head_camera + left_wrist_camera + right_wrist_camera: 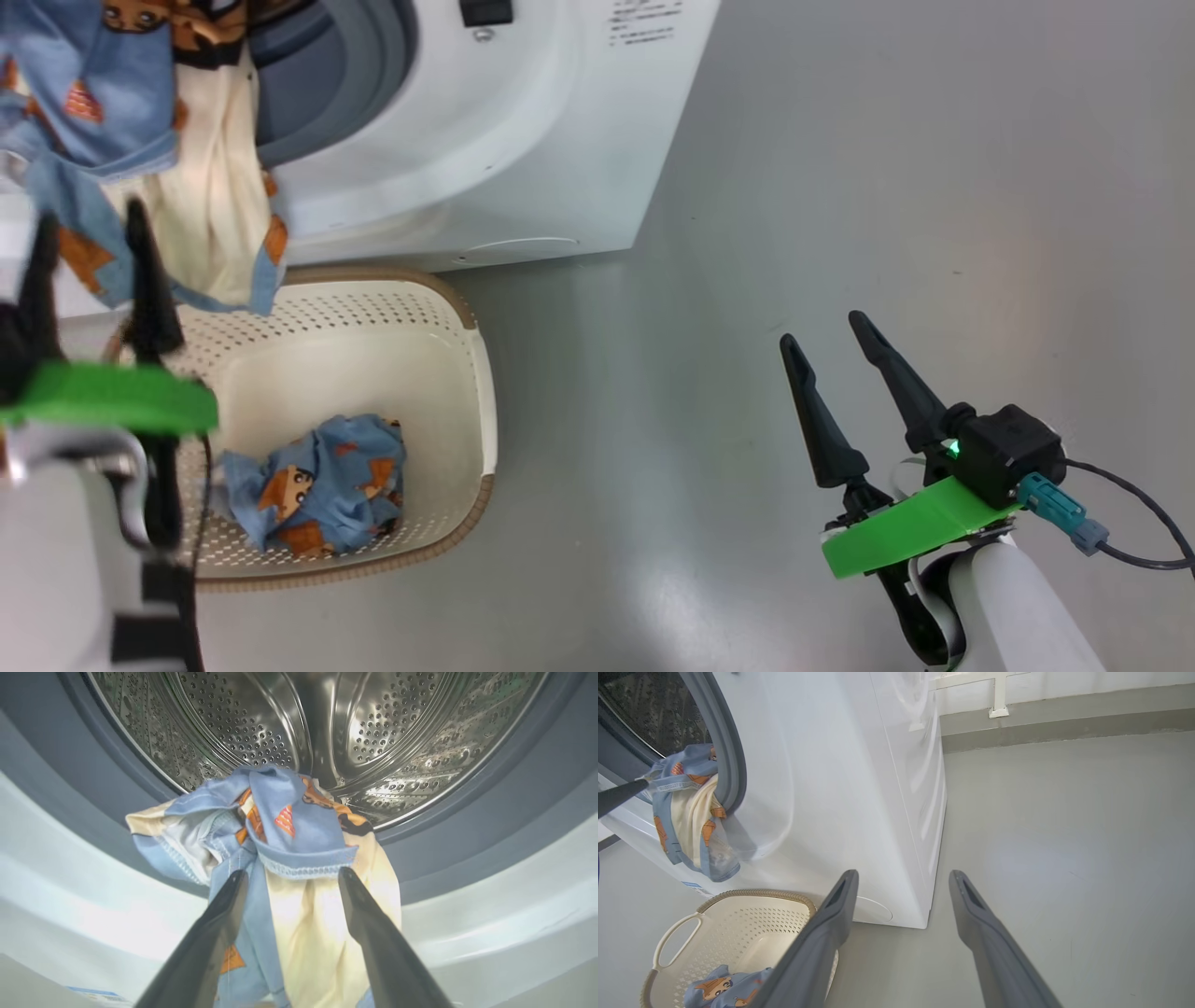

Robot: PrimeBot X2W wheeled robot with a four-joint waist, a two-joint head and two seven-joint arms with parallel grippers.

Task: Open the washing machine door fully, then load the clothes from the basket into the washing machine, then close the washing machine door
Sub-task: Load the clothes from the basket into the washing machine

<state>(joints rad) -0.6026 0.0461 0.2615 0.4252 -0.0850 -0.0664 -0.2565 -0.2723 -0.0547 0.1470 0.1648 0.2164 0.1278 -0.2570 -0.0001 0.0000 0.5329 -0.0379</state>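
One of the clothes [299, 826], light blue with orange prints and a cream patch, hangs over the lower rim of the washing machine [523, 140] opening, half inside the steel drum [327, 728]. My left gripper [293, 873] is open in front of it, its fingers either side of the hanging cloth without pinching it. A second garment [322, 481] lies crumpled in the cream basket [373, 373] on the floor below the opening. My right gripper [823, 329] is open and empty over the bare floor to the right of the machine. The washing machine door is out of view.
The basket [752, 924] stands close against the machine's front lower corner. Grey floor [840, 187] stretches to the right of the machine, up to a wall base [1064, 718]. A grey rubber gasket [514, 812] rings the drum.
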